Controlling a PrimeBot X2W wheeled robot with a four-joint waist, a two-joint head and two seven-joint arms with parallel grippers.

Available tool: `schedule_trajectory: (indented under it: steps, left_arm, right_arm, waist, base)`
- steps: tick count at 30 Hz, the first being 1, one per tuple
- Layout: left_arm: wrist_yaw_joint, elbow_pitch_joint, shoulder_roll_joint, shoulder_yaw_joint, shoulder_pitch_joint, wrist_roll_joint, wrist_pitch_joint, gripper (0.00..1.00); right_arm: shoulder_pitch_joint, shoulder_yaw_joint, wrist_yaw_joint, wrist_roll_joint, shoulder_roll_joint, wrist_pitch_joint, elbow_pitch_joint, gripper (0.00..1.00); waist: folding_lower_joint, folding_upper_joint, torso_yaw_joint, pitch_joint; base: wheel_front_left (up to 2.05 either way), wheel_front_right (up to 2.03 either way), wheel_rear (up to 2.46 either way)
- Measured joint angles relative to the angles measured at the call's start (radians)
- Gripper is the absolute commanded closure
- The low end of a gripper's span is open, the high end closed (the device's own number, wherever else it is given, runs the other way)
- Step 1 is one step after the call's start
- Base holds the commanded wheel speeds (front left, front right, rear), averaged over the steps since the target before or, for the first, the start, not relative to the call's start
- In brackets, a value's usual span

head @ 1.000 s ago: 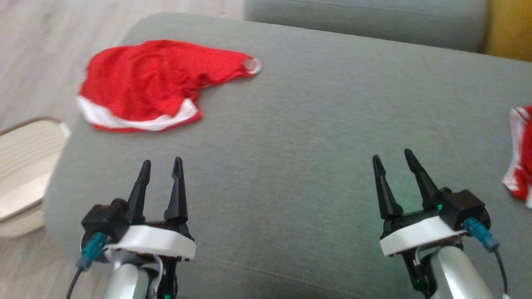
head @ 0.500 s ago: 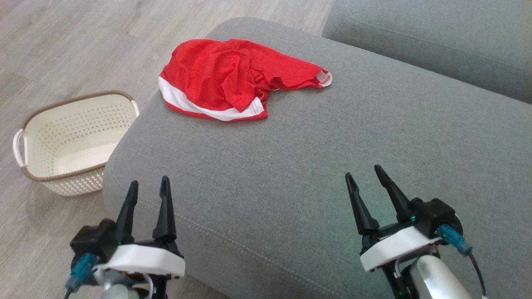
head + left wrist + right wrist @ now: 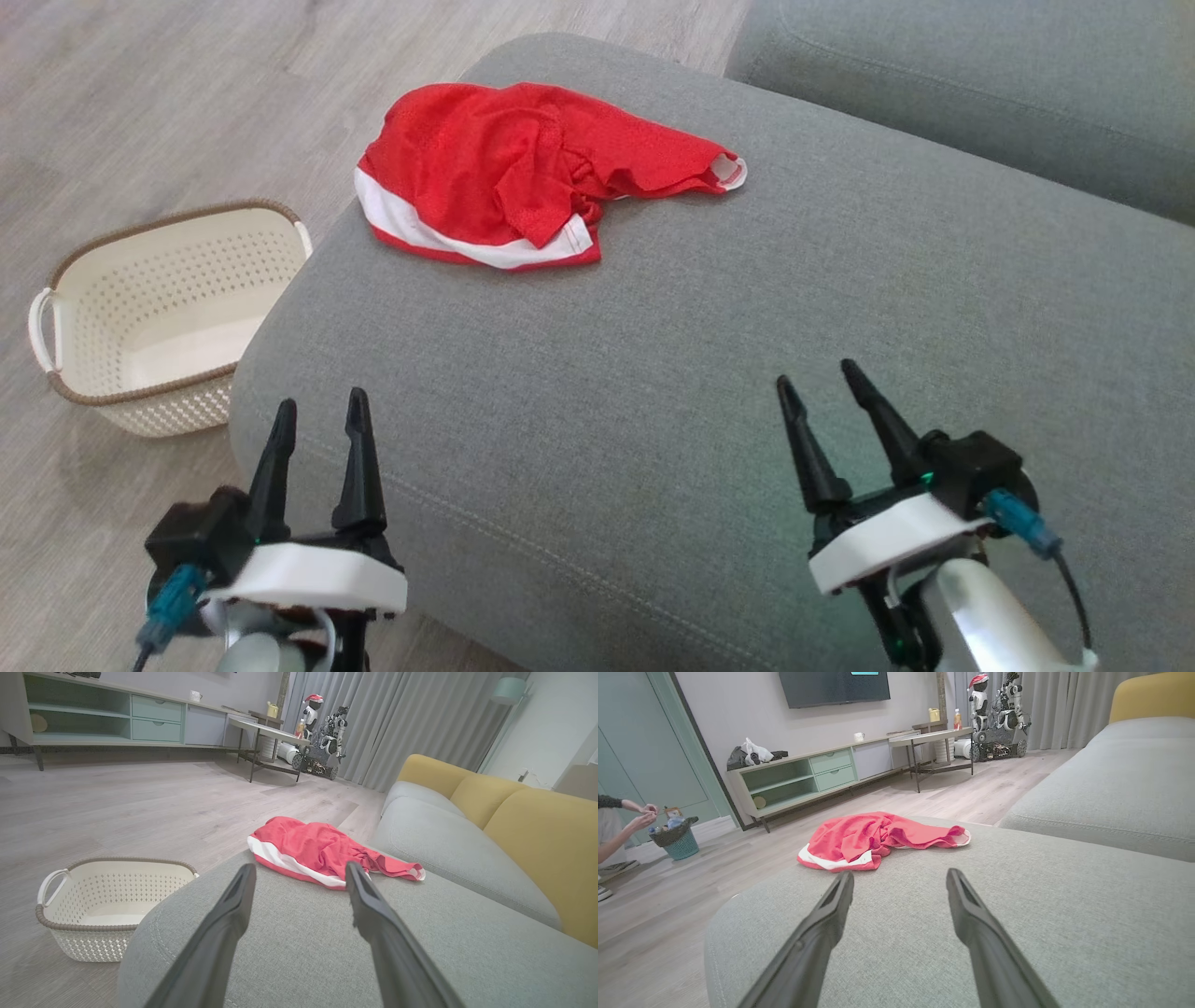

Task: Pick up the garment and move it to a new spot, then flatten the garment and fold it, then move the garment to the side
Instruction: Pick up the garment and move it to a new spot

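Since a second ago the head camera has swung, so the whole picture sits differently; over the last half second little has changed. The red garment (image 3: 504, 173) keeps the same crumpled shape on the grey cushion (image 3: 709, 373). The left gripper (image 3: 319, 399) has shifted slightly by the cushion's near left edge, and the right gripper (image 3: 815, 373) is almost where it was, over the cushion's near right part. Both claws stand with fingers spread wide and nothing between them, the same as before, well apart from the garment.

The cream perforated basket (image 3: 159, 280) with a brown woven rim stands on the wood floor (image 3: 140, 112), just off the cushion's left side; its holed walls and pale bottom show plainly.

The garment lies at the cushion's far left corner. Its long axis runs along the cushion's far edge. The broad end, with a white band along the hem, sits at the left corner. The narrow end, with a small white-edged opening, points right toward the middle of the cushion's far edge
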Motion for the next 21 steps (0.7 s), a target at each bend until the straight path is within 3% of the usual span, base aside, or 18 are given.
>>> schedule_trajectory:
  steps: [10, 21]
  left_arm:
    - [-0.055, 0.096, -0.001, 0.04, -0.123, 0.0, 0.0, 0.0]
    - [-0.143, 0.441, 0.004, 0.034, -0.469, 0.038, 0.018, 0.0]
  right_arm:
    - [0.0, -0.083, 0.0, -0.032, -0.012, 0.006, -0.07, 0.0]
    - [-0.049, -0.225, 0.0, -0.099, -0.075, 0.099, -0.26, 0.0]
  waist:
    - [0.0, 0.0, -0.033, 0.07]
    - [0.0001, 0.0, -0.08, 0.227]
  base:
    - [0.0, 0.0, 0.0]
    - [0.0, 0.0, 0.0]
